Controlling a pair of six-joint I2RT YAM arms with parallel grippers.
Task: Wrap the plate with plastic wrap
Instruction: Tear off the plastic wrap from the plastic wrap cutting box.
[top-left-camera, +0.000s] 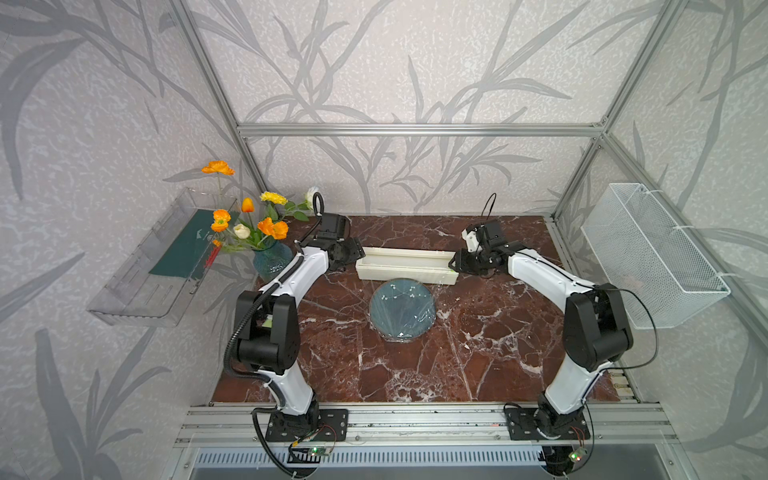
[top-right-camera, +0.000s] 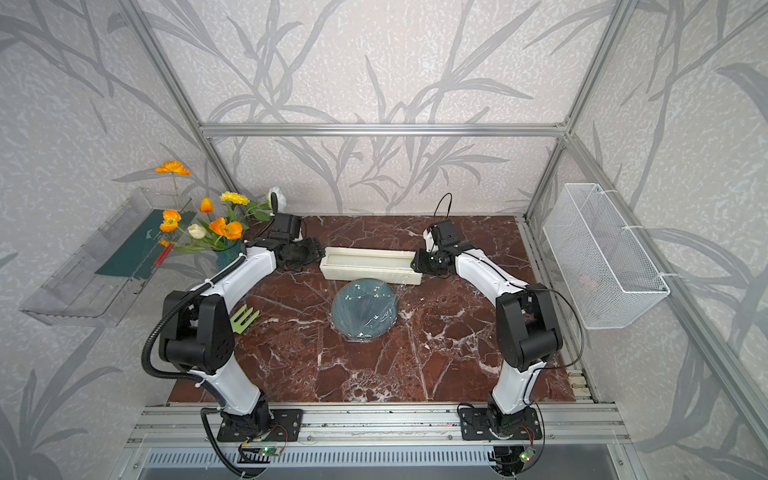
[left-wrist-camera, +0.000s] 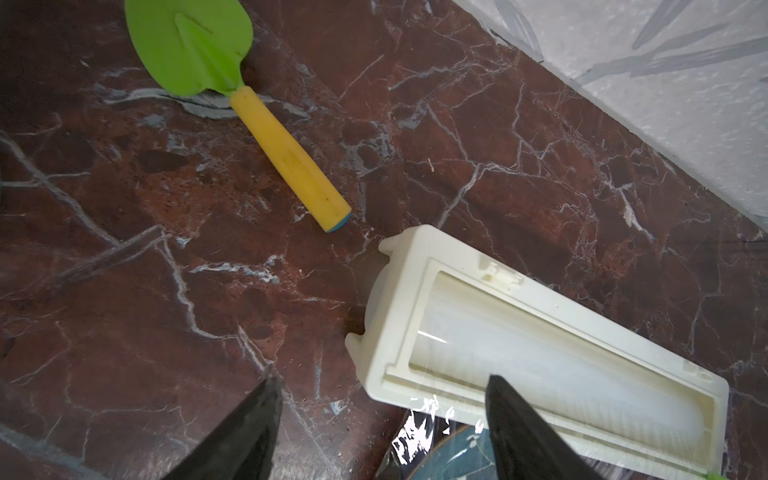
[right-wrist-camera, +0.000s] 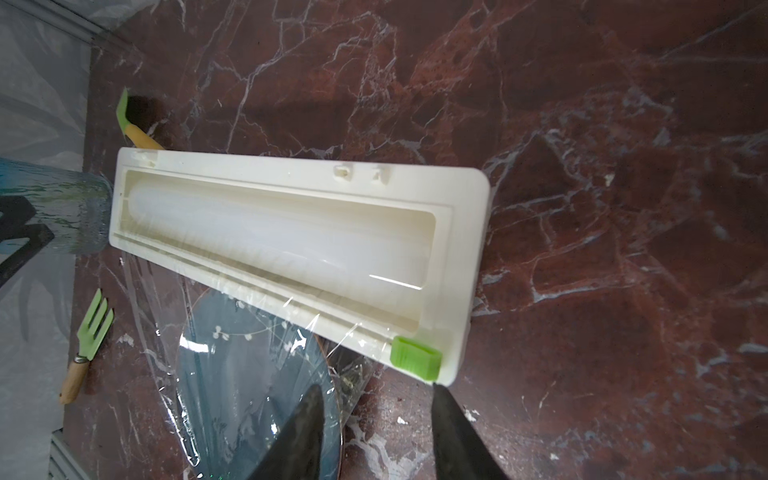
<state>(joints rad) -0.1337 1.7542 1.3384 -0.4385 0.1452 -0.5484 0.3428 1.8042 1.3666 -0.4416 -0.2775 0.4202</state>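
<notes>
The plate (top-left-camera: 402, 309) sits in the middle of the brown surface (top-left-camera: 478, 353), just in front of the long white box (top-left-camera: 405, 266). The wrap (right-wrist-camera: 162, 332) lies over the plate, shiny and crinkly. It reaches up onto the near edge of the box, and at the side it spills past the plate onto the surface.

The left pincer (left-wrist-camera: 380, 376) is at the left end of the box. Its two fingers are spread wide and nothing is between them. One finger is over the box and one is over bare surface.

The right pincer (right-wrist-camera: 376, 386) is at the right end of the box, close to the green tab (right-wrist-camera: 415, 358). Its fingers are apart too and pinch nothing. One is above the plate and one is just beside the tab.

The box is open on top and a white roll (right-wrist-camera: 282, 241) lies inside. A green shovel (left-wrist-camera: 187, 45) with a yellow handle lies near the left end of the box. A small green fork (top-right-camera: 244, 318) lies to the left of the plate. A blue vase (top-left-camera: 272, 259) with orange flowers stands in the back left corner
</notes>
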